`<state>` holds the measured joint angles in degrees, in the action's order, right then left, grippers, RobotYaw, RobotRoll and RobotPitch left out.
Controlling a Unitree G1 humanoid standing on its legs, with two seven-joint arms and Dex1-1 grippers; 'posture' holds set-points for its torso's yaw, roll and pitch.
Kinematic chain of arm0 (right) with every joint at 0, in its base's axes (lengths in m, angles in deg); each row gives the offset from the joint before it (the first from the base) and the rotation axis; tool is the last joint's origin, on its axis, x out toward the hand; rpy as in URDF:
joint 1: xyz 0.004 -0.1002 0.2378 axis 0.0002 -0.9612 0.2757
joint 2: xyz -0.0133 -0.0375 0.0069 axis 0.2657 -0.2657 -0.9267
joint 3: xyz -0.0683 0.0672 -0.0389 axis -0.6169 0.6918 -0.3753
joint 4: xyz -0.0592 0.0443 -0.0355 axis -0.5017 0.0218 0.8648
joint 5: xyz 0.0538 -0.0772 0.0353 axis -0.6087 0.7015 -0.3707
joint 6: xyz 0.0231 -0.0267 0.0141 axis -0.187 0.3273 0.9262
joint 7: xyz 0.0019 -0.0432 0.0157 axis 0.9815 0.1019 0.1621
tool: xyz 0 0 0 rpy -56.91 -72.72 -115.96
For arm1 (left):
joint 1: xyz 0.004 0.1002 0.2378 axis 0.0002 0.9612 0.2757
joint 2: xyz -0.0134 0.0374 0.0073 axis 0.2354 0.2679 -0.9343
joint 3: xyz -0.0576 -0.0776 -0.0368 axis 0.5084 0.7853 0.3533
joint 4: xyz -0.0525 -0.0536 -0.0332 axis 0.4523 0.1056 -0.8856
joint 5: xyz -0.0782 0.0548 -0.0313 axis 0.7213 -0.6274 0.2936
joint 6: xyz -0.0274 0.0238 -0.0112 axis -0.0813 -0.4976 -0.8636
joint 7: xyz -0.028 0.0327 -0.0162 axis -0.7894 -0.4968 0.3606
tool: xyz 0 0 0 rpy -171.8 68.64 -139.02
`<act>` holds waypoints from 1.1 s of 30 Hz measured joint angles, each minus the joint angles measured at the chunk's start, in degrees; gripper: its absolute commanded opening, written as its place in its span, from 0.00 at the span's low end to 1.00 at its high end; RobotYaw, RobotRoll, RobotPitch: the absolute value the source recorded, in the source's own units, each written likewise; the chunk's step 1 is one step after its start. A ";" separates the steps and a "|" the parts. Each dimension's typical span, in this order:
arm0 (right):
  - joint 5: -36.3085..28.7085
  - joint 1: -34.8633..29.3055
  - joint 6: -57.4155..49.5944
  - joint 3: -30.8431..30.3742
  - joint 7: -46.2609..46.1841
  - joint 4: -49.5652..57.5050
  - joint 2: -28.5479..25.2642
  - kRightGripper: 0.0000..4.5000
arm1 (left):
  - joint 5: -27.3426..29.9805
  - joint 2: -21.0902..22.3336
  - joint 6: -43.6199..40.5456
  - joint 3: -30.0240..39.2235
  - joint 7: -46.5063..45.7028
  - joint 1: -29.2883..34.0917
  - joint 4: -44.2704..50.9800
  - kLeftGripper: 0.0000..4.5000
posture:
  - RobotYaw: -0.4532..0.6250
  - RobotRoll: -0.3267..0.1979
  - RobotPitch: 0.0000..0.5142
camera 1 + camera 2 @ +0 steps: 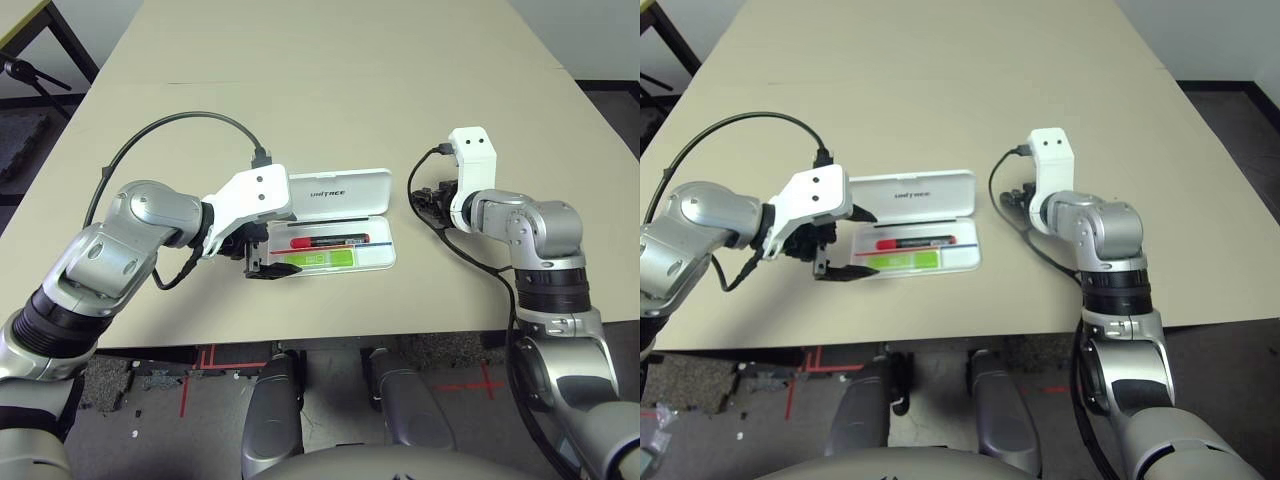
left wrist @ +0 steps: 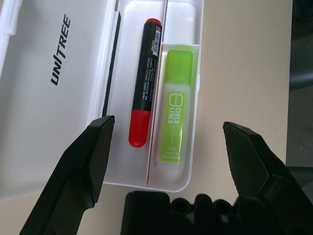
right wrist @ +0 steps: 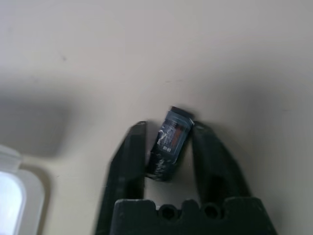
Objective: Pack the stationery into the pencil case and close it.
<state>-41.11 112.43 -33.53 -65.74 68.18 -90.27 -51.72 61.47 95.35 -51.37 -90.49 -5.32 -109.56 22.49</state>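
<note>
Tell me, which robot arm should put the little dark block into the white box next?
The right. Its gripper is already closing on the little dark block, beside the open pencil case. The left gripper hangs open over the markers.

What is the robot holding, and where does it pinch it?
The right gripper is closing on the small dark block from its two sides. The left gripper is open, holding nothing.

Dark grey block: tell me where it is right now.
The dark grey block sits on the table between the right gripper's closing fingers, right of the open pencil case.
</note>
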 measured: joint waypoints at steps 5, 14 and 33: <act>0.06 0.04 1.06 -0.86 0.79 -0.39 -0.72 0.07 | -0.04 -0.11 -0.09 -0.08 0.00 -0.03 0.00 1.00 | 0.37 0.62 0.39; 0.66 0.57 7.36 -7.52 10.11 -3.09 -8.85 0.07 | -0.18 -0.14 -0.14 -0.13 0.00 -0.15 -0.01 1.00 | 0.37 0.62 0.38; 3.18 2.89 38.77 -19.40 53.55 -3.57 -28.91 0.07 | -0.70 1.31 1.15 -0.14 0.03 0.06 -0.09 1.00 | 0.38 0.62 0.36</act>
<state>-37.93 115.32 5.24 -85.13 121.73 -93.84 -80.63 60.77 96.66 -50.22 -90.63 -5.29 -109.50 22.40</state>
